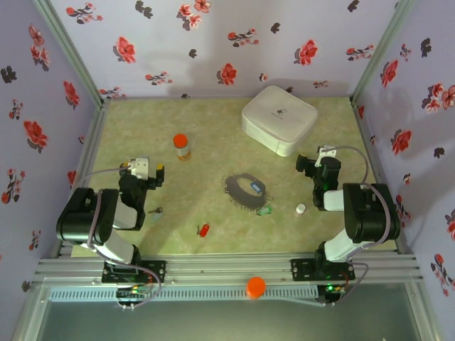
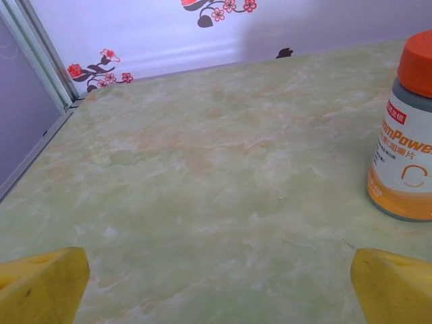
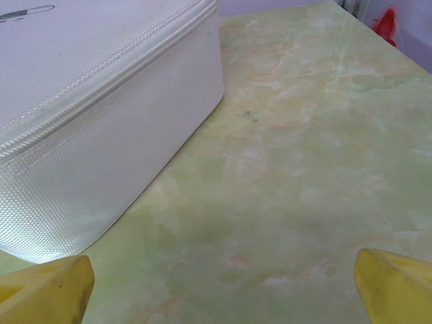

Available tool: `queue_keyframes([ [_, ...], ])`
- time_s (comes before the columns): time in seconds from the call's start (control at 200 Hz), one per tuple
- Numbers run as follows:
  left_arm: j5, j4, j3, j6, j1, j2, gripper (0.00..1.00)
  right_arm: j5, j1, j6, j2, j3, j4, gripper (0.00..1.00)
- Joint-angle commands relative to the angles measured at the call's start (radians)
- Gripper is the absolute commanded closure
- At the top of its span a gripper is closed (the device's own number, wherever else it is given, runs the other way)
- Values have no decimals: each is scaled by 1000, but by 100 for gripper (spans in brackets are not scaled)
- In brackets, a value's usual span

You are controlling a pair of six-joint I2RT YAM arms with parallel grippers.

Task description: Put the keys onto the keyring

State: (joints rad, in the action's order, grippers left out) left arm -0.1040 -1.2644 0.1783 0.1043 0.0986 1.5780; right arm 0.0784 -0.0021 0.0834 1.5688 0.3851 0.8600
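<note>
Top view: the keyring (image 1: 245,190), a limp dark oval loop, lies flat around the table's (image 1: 213,121) middle, a bit toward the right. A blue key (image 1: 256,187) lies inside the loop's outline; I can't tell if it is threaded on. The green key (image 1: 265,209) lies just off the loop's near-right side. The red key (image 1: 204,229) is loose near the near edge, apart from the loop. The metal key (image 1: 155,212) lies by the left arm, well apart from the loop. A small white cap (image 1: 301,209) sits right of the green key, the orange-capped bottle (image 1: 182,146) is left of centre, and the white case (image 1: 279,118) is toward the far right corner. The left gripper (image 1: 144,169) and right gripper (image 1: 311,163) both hover at their own sides, carrying nothing.

Left wrist: the left gripper (image 2: 216,293) has its jaws spread fully wide, yellow fingertips (image 2: 40,283) at the frame corners, bare table between them, the bottle (image 2: 405,142) ahead on the right. Nothing gripped.

Right wrist: the right gripper (image 3: 219,290) is likewise spread wide and empty, fingertips (image 3: 398,283) over bare table, the case (image 3: 88,115) just ahead on the left.

Progress: looks like the very start. No key grasped, at least three clearly off the ring; all the threading is left to do.
</note>
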Motion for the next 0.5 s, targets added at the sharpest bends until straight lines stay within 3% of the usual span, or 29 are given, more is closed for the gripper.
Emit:
queue_keyframes([
  [0.0,-18,-40,-13,-4,-8,-38,0,21,-4,4,-11,10,14,1],
  [0.125,-98,-25,-72,-37,-8,-197,0,64,1,12,-96,15,-55,1],
  [0.245,-144,57,-96,-52,2,-393,0,111,7,39,-246,91,-319,1],
  [0.4,-152,521,39,-154,12,-658,0,105,11,188,-389,212,-631,1],
  [0.495,-143,679,95,-208,30,-740,1,39,21,259,-440,276,-807,4],
])
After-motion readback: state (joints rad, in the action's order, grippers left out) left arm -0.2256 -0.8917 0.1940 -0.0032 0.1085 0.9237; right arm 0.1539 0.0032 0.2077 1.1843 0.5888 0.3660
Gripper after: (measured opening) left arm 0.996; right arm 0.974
